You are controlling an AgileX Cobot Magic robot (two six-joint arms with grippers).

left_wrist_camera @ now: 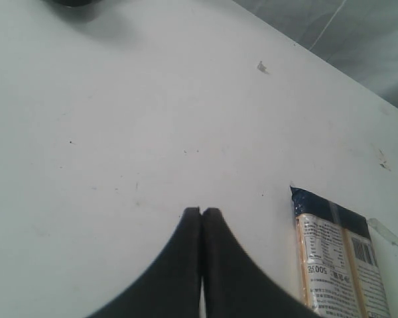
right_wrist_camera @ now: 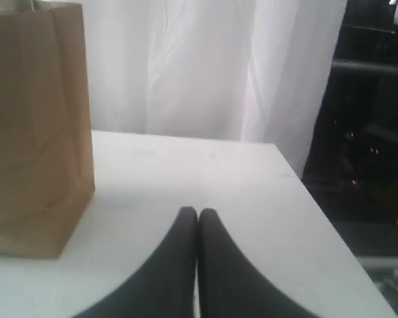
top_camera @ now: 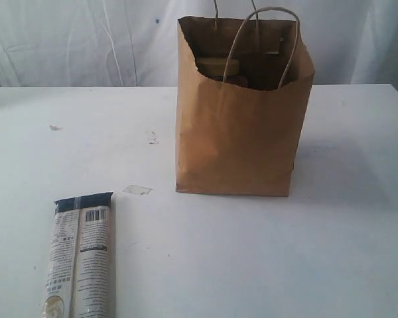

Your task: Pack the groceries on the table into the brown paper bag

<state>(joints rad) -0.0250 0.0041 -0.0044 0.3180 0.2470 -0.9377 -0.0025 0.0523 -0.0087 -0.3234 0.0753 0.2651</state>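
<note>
Partly cropped, long printed packet (top_camera: 81, 258) lies flat.

Colours as I read them:
- Bag (top_camera: 239, 132): plain kraft brown, no print.
- Handles (top_camera: 276, 8): paler tan.
- Lid (top_camera: 217, 66) showing in the bag's mouth: dull yellow against dark shadow.
- Table (top_camera: 285, 252): flat white with a few small grey specks.
- Packet (top_camera: 79, 265): dark navy band at one end, then cream and white panels with fine black print and a black-and-white barcode.
- Curtain (top_camera: 73, 40): white.
- Left gripper (left_wrist_camera: 201, 211) and right gripper (right_wrist_camera: 198, 212) on my wrist cams: both matte black.
</note>
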